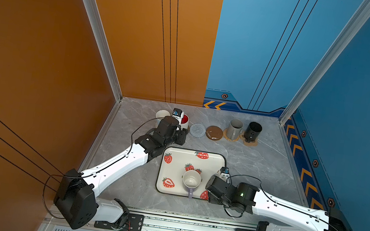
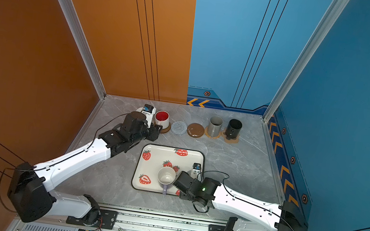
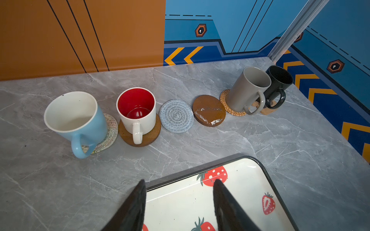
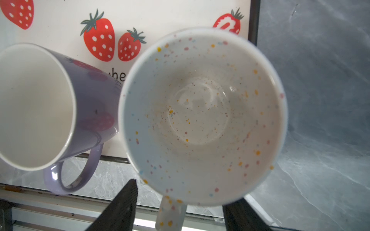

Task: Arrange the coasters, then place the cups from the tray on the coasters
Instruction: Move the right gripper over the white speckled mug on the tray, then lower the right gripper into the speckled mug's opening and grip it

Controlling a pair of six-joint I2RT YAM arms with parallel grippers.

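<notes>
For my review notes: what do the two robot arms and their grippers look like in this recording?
Both the left arm and right arm have white shell links, black joint housings and a thin black cable looping alongside. A green light glows on the right wrist. The left gripper and right gripper carry flat, black, tapering fingers.

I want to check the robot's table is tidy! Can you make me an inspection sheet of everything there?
Surface: grey marble table, no spills seen.
Job's things: light blue mug, red-inside mug, grey mug, black mug stand on coasters; grey woven coaster, brown disc bare; lavender mug on tray; speckled mug at its corner.
Clutter: nothing seen.
Hands: left hand open, empty; right hand open around speckled mug's handle.
Cables: black cable loops off each arm.
Surroundings: orange wall, blue wall.
</notes>
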